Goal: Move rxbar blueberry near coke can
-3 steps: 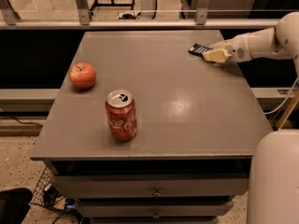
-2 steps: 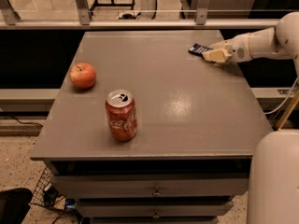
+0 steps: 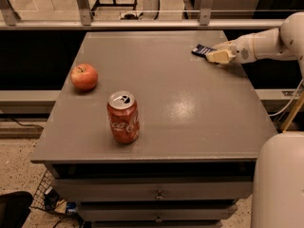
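Note:
The rxbar blueberry point(image 3: 201, 49) is a small dark navy wrapper lying flat at the table's back right. My gripper point(image 3: 217, 56), cream-coloured on a white arm that reaches in from the right, sits low at the bar's right end and covers part of it. The coke can point(image 3: 123, 117), red with white script and a silver top, stands upright near the table's front left, far from the bar.
A red apple point(image 3: 84, 76) lies at the table's left side, behind the can. The grey table point(image 3: 190, 113) has drawers below its front edge. A metal railing runs behind the table. The robot's white body point(image 3: 280, 179) is at the front right.

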### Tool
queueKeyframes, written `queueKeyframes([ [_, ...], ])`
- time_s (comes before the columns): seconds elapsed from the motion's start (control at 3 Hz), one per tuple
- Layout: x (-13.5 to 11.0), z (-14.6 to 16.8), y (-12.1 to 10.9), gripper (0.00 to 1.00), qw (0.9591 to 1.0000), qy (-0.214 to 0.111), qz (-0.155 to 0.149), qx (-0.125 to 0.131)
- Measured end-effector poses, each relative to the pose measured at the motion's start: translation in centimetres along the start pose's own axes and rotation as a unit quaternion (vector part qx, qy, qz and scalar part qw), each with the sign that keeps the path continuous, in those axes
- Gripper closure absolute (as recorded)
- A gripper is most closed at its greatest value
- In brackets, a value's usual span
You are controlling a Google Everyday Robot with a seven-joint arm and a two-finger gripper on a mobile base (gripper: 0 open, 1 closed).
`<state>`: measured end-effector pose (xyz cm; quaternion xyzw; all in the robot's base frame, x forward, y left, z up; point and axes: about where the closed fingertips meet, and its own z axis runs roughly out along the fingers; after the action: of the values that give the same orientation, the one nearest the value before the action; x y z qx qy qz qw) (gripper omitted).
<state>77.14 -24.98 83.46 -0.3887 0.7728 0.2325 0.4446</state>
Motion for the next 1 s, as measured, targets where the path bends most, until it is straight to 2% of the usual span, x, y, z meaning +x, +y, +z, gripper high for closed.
queueKeyframes([
  [0.33, 0.0, 0.0, 0.0, 1.0, 1.0, 0.0, 0.0, 0.0],
  [0.67, -2.2, -1.6, 0.8, 1.0, 0.9988, 0.039, -0.016, 0.025],
  [1.0, -5.6, -4.5, 3.1, 1.0, 0.989, 0.12, -0.039, 0.077],
])
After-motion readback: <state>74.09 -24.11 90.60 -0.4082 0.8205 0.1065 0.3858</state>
